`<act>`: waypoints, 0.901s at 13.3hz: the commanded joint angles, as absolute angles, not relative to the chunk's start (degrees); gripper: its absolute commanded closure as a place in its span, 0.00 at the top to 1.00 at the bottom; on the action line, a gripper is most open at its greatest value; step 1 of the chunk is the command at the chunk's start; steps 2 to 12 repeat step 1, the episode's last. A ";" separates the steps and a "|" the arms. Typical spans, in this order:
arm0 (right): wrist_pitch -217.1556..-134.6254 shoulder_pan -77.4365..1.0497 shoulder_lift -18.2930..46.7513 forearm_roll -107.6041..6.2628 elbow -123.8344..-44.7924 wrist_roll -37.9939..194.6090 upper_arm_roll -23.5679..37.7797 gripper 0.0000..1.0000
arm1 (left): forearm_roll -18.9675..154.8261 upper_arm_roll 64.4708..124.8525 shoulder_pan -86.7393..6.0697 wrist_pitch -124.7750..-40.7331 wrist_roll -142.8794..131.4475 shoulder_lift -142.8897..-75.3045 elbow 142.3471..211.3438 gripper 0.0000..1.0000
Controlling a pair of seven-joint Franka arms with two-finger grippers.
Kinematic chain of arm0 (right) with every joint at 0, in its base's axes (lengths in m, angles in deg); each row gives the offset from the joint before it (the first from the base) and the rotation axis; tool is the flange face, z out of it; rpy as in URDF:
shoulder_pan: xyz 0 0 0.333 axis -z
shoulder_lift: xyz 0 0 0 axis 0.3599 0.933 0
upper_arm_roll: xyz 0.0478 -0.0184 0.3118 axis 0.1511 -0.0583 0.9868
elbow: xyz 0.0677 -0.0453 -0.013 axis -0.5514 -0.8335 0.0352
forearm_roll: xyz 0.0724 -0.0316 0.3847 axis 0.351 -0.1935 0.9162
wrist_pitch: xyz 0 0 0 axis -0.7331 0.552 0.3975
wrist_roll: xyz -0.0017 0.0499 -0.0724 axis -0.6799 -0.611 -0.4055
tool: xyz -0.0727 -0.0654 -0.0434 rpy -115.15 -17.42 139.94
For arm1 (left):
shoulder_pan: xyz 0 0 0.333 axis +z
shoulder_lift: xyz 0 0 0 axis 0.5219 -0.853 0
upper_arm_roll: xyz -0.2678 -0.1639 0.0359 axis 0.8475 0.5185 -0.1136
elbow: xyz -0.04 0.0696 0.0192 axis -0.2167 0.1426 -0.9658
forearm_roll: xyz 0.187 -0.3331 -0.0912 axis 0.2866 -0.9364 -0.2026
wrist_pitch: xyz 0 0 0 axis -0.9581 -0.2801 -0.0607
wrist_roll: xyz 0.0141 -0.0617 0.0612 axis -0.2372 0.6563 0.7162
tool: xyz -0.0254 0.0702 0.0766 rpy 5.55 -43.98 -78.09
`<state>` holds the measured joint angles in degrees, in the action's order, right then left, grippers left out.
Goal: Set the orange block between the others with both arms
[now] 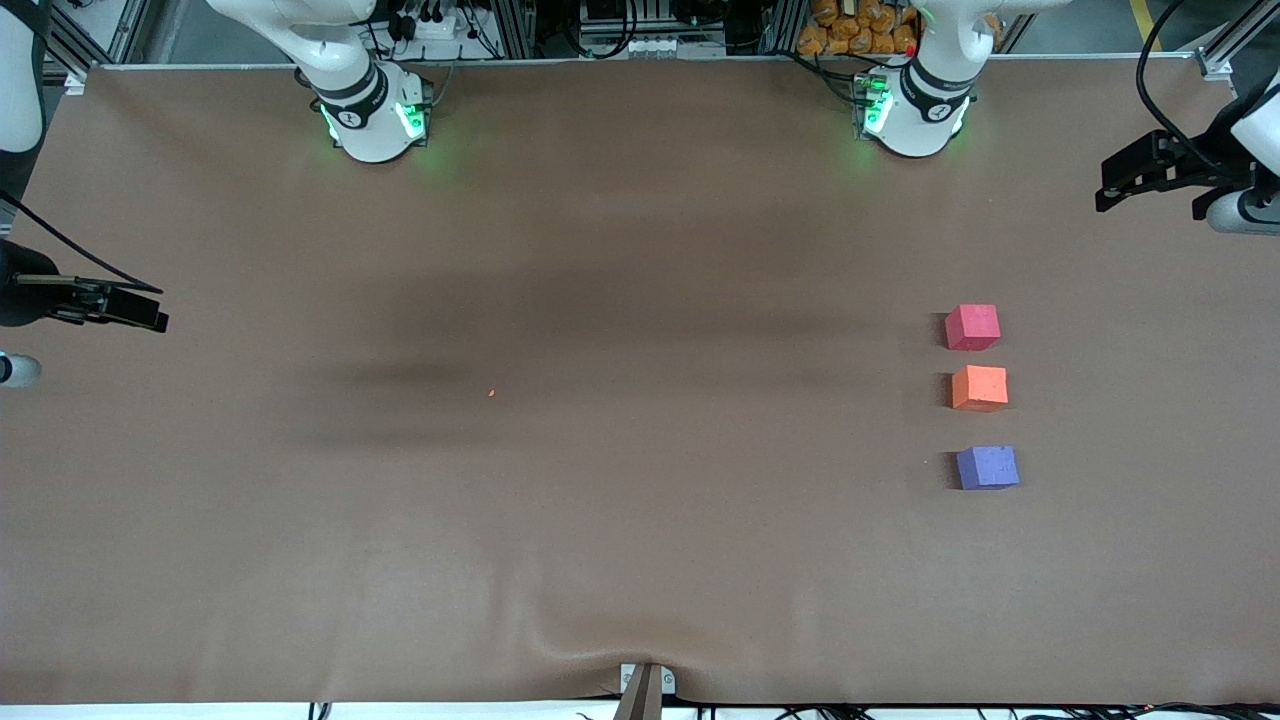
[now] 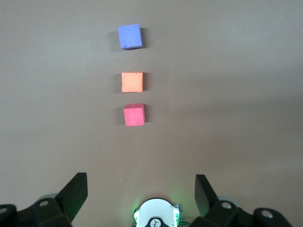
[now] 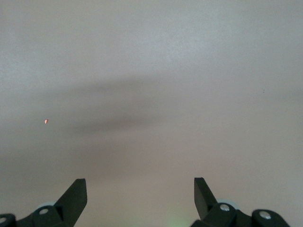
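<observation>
- Orange block point(image 1: 979, 387) between pinkish-red cube point(image 1: 972, 326) and purple cube point(image 1: 987, 467), in one row toward the left arm's end of the table point(image 1: 620, 560); narrow gaps, none touching.
- Wide bare brown surface elsewhere; tiny orange speck point(image 1: 491, 393) mid-table.
- Left gripper point(image 2: 141, 194) raised at its table end, fingers spread wide, holding nothing.
- Right gripper point(image 3: 140, 194) likewise released, empty, waiting over its end.

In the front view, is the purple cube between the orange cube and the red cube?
No, the orange cube sits between the pinkish-red cube and the purple cube.
</observation>
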<state>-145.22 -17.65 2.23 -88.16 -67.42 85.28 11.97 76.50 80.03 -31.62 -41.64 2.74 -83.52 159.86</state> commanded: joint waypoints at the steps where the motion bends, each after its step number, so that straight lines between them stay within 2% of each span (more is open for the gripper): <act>1: -144.47 -17.40 2.19 -88.92 -66.94 84.75 12.47 1.00 | 76.22 80.20 -31.72 -41.35 2.40 -83.83 158.61 1.00; 12: -144.47 -17.40 2.19 -88.92 -66.94 84.75 12.47 1.00 | 76.22 80.20 -31.72 -41.35 2.40 -83.83 158.61 1.00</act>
